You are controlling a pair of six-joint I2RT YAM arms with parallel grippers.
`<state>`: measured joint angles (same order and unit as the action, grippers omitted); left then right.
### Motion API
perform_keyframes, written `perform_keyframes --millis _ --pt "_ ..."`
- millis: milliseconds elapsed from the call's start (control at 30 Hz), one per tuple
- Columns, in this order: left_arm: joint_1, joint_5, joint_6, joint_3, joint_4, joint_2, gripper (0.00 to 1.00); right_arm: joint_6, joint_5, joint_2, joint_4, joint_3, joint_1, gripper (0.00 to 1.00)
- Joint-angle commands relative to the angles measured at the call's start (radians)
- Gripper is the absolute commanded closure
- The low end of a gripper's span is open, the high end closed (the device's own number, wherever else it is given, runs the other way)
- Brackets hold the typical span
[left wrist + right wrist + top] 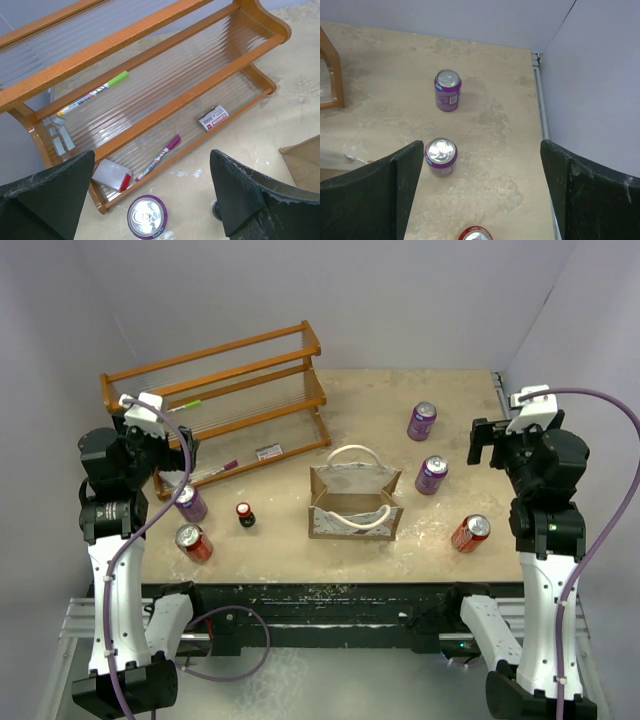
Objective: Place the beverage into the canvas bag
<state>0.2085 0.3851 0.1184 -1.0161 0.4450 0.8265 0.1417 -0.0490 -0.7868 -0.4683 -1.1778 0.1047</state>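
Note:
The tan canvas bag [355, 502] stands open in the middle of the table, its white rope handles up; a corner of it shows in the left wrist view [305, 160]. Purple cans stand at the right [422, 421] [431, 475] and at the left [190, 502]. Red cans stand at the right [470, 533] and at the left [194, 542]. My left gripper [172, 452] is open and empty above the left purple can [147, 217]. My right gripper [487, 445] is open and empty, raised to the right of two purple cans [448, 90] [440, 157] and a red can [475, 234].
A wooden three-tier rack [220, 400] stands at the back left, holding markers [92, 93] [159, 157], a small label box [213, 118] and a white block [112, 176]. A small dark bottle with a red cap [245, 515] stands left of the bag. White walls enclose the table.

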Motion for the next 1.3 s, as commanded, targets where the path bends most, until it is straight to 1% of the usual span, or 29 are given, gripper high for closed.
perform_keyframes --millis 0,200,433,667,733,900,1133,1267 --pt "0.014 0.05 0.025 0.004 -0.084 -0.017 0.01 0.028 -0.032 -0.007 0.078 -0.001 -0.007 0.0" --pt "0.018 0.079 0.034 -0.004 -0.108 0.001 0.01 0.04 -0.047 -0.017 0.093 -0.007 -0.008 0.0" --pt "0.02 0.122 0.062 -0.026 -0.099 0.018 0.01 0.072 -0.05 -0.026 0.1 -0.009 -0.01 0.0" --pt "0.02 0.216 0.1 -0.041 -0.073 0.039 0.01 0.13 -0.075 -0.034 0.112 -0.008 -0.011 0.0" --pt "0.02 0.248 0.117 -0.052 -0.06 0.044 0.01 0.147 -0.1 -0.054 0.117 -0.004 -0.011 0.0" --pt "0.011 0.304 0.175 -0.071 -0.005 0.059 0.01 0.197 -0.162 -0.142 0.064 0.003 -0.013 0.0" --pt "-0.023 0.326 0.215 -0.069 0.03 0.081 0.01 0.233 -0.217 -0.253 0.049 0.067 -0.017 0.0" --pt "-0.069 0.305 0.218 -0.065 0.038 0.091 0.01 0.24 -0.237 -0.34 0.05 0.094 -0.019 0.0"
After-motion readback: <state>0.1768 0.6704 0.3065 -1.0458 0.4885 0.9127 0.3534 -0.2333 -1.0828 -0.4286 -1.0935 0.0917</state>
